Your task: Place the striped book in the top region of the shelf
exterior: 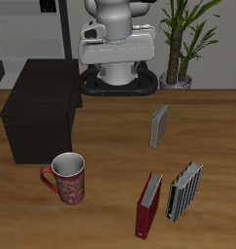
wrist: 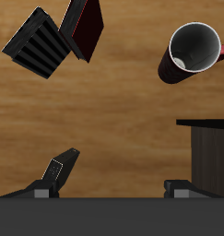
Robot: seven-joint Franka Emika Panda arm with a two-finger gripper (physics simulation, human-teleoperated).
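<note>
1. The shelf is a dark, almost black boxy cabinet standing on the wooden table toward the back; its flat top is bare. In the wrist view only a corner of the shelf shows.
2. A red patterned mug with a white inside stands upright just in front of the shelf, nearer the table's front edge. The wrist view looks down into the mug.
3. The robot's white base sits at the back of the table on a dark round foot. The gripper itself can be made out in the exterior view.
4. A potted plant stands beside the base, behind the table.
5. A plain grey book stands on edge in the middle of the table, well apart from the other 2 books.
6. A red book stands near the front edge, leaning a little.
7. The striped book stands just beside the red book, near the front edge and well apart from the shelf. In the wrist view the striped book and the red book sit side by side.
8. The gripper hangs over bare table with its 2 fingers spread wide apart, holding nothing.
</note>
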